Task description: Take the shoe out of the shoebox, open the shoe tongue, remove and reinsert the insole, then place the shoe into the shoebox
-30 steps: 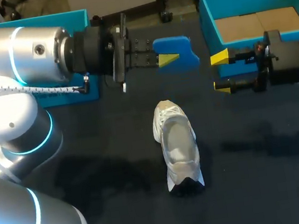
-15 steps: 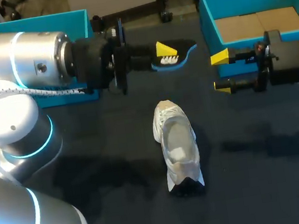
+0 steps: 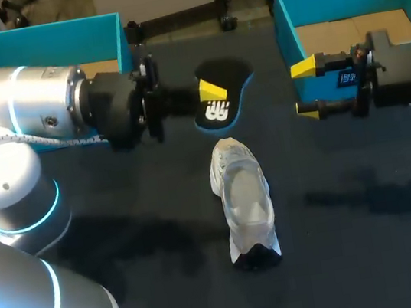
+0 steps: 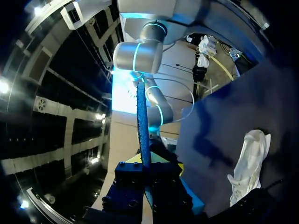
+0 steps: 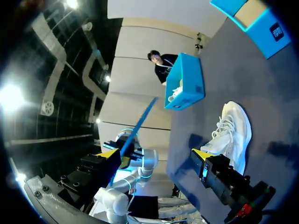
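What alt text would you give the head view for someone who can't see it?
The left gripper holds a dark, blue-edged insole over the black table, just beyond a white shoe resting on it. The right gripper hangs open and empty in front of a teal shoebox at the right.

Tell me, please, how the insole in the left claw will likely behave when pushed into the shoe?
The insole looks thin edge-on in the left wrist view, so it is probably light and bendy. Held by the left claw, it juts out straight, so likely springy, not limp. The shoe lies unheld and may slide.
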Controlling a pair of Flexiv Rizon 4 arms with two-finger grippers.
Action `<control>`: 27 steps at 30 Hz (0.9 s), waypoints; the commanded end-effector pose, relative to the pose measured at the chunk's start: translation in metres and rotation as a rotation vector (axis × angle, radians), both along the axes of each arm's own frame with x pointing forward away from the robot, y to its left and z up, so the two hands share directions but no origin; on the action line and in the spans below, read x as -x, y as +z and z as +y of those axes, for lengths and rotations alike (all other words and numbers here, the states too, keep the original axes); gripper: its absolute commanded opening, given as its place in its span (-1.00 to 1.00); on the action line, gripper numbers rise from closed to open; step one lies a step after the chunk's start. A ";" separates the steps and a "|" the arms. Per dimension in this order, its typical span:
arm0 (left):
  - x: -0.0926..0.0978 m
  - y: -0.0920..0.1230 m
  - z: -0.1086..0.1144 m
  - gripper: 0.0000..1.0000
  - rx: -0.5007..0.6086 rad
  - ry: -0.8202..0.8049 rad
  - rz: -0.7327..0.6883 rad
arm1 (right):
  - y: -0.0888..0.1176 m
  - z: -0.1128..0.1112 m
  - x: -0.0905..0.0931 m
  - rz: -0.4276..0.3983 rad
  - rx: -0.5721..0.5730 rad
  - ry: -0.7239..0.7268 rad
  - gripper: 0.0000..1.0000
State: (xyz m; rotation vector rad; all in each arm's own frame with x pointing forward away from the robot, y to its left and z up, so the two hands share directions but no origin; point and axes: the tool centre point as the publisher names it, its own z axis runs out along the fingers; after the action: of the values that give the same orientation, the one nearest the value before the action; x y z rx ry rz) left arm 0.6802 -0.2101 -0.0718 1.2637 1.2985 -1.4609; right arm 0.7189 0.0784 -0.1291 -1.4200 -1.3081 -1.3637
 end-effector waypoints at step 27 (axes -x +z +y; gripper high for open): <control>-0.004 -0.043 -0.004 -1.00 0.048 0.017 -0.321 | 0.022 0.052 -0.016 0.057 -0.023 0.047 0.41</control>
State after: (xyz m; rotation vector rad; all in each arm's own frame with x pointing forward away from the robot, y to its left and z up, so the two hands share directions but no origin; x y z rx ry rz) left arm 0.6809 -0.2063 -0.1135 1.3807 1.0628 -1.2110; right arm 0.7241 0.1220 -0.1070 -1.3952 -1.2668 -1.3141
